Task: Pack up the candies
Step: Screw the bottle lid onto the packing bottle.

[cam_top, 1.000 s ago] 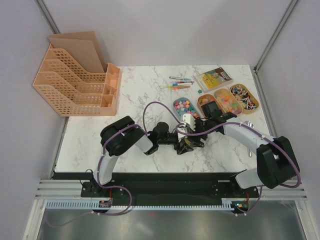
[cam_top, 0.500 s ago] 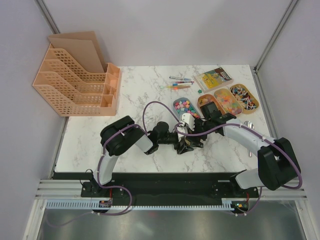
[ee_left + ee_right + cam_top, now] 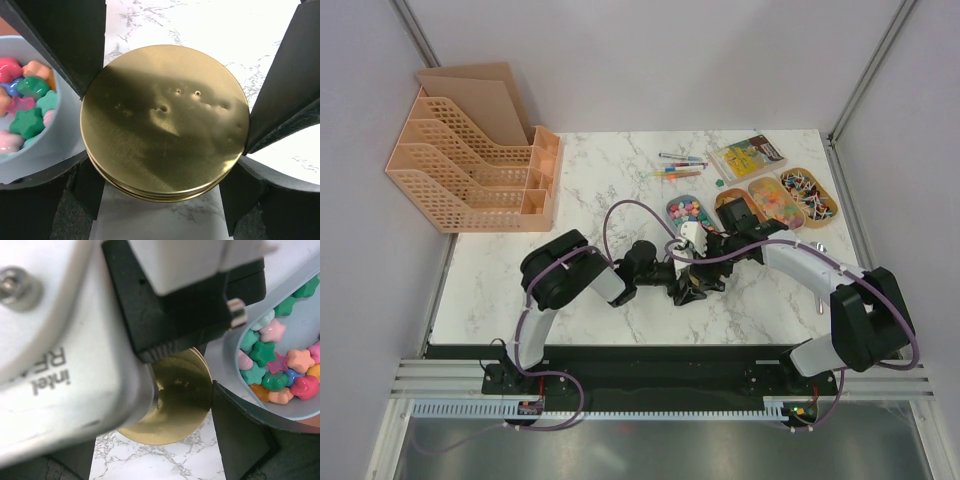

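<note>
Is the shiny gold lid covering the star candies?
No, the gold lid is beside the dish, and the candies show uncovered.

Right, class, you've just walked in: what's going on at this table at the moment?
Both arms meet mid-table. The left pincer straddles a flat gold lid, a finger at each edge; whether it actually grips is unclear. The right pincer is closed on it. The candies lie in a grey tray beside the lid, untouched.
</note>
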### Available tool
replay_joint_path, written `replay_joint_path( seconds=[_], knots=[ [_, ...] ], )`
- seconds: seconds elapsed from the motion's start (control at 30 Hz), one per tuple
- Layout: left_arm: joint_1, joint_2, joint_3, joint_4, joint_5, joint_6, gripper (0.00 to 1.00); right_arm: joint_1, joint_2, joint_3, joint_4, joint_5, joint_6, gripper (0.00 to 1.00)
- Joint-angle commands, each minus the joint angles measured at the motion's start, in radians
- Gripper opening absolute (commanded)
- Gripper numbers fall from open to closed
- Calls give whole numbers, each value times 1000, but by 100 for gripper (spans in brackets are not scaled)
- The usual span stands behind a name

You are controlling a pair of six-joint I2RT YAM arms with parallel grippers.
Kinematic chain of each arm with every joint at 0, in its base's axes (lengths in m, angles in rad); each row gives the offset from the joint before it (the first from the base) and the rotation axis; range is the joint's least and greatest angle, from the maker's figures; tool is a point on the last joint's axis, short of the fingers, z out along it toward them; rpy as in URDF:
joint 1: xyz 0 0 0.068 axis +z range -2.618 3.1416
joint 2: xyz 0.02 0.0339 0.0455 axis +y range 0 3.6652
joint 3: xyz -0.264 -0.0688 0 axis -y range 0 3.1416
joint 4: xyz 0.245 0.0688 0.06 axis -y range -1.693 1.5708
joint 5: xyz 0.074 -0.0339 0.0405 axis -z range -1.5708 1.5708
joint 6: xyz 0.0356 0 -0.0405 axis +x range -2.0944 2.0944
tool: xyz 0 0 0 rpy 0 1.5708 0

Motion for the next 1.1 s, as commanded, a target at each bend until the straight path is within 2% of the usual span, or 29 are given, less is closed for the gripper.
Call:
replay_joint_path(
  seconds=[0.0, 0.2, 0.33, 0.4, 0.47, 0.77, 1.07],
  knots=[
    [4, 78, -45, -298, -168, 74, 2, -15, 81, 21, -201, 150, 254, 44],
    [4, 81, -45, -299, -165, 77, 2, -15, 85, 32, -204, 153, 283, 45],
    [6, 80, -46, -299, -167, 80, 2, -15, 65, 17, -204, 144, 240, 57],
    [4, 80, -46, -301, -165, 80, 2, -15, 50, -5, -196, 143, 208, 72],
    [4, 81, -46, -303, -164, 83, 2, -15, 23, -26, -186, 144, 183, 98],
    [4, 90, -39, -315, -168, 89, 2, -20, -60, -63, -167, 153, 35, 98],
    [4, 92, -37, -326, -175, 92, 2, -68, -103, -123, -207, 250, -71, 98]
  ],
)
